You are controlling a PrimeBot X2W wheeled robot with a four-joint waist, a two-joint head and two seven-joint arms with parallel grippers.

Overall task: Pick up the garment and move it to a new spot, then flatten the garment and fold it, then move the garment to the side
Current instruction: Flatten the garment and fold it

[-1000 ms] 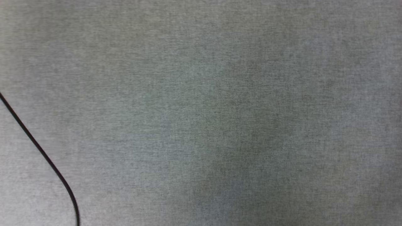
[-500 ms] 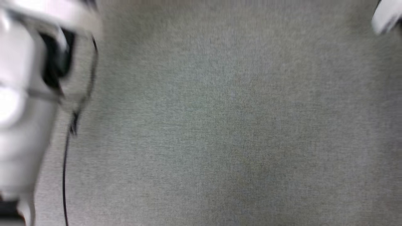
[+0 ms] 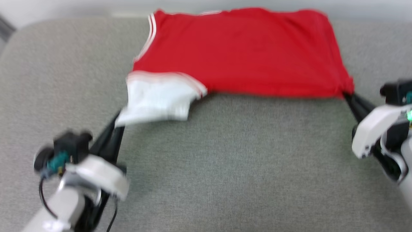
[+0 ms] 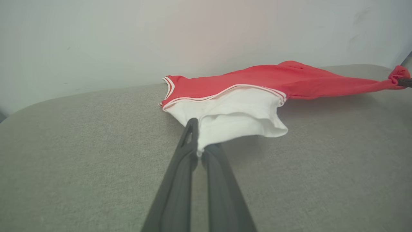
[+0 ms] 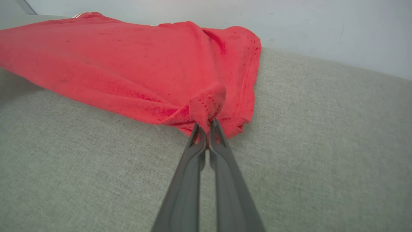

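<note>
The garment is a red jersey, plain side up, lying across the far part of the grey cushioned surface. Its white sleeve hangs toward the near left. My left gripper is shut on that sleeve's edge; the left wrist view shows both fingers pinching the white cloth at my left gripper. My right gripper is shut on the garment's red near-right corner. In the right wrist view the hem of the garment bunches at my right gripper. The near edge is stretched between both grippers.
A pale wall rises just behind the surface's rounded far edge. Open grey fabric lies between the two arms and toward me. A thin black cable loops by my left forearm.
The head camera has swung up: earlier it showed bare grey fabric and a cable, then blurred arms, and now the garment with both grippers holding it.
</note>
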